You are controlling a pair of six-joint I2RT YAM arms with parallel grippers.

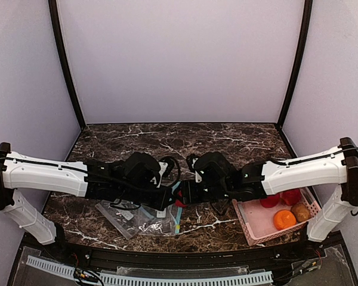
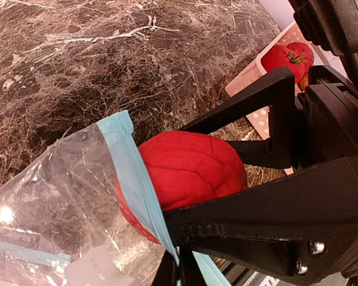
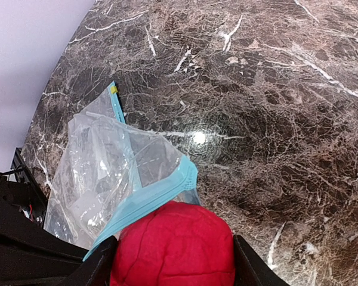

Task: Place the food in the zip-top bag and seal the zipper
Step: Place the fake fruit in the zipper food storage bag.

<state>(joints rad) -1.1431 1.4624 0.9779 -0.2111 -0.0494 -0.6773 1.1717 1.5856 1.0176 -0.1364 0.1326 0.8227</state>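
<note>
My right gripper is shut on a red round fruit, one piece of the food, and holds it at the mouth of the clear zip-top bag. The bag's blue zipper strip crosses the fruit, and the fruit's lower left shows through the plastic. My left gripper is shut on that zipper strip and holds the rim up. In the top view both grippers meet at the table's middle around the fruit, with the bag lying toward the left front.
A pink basket stands at the right front. It holds two red fruits, an orange one and a brown one. The dark marble table stretches behind, with walls on three sides.
</note>
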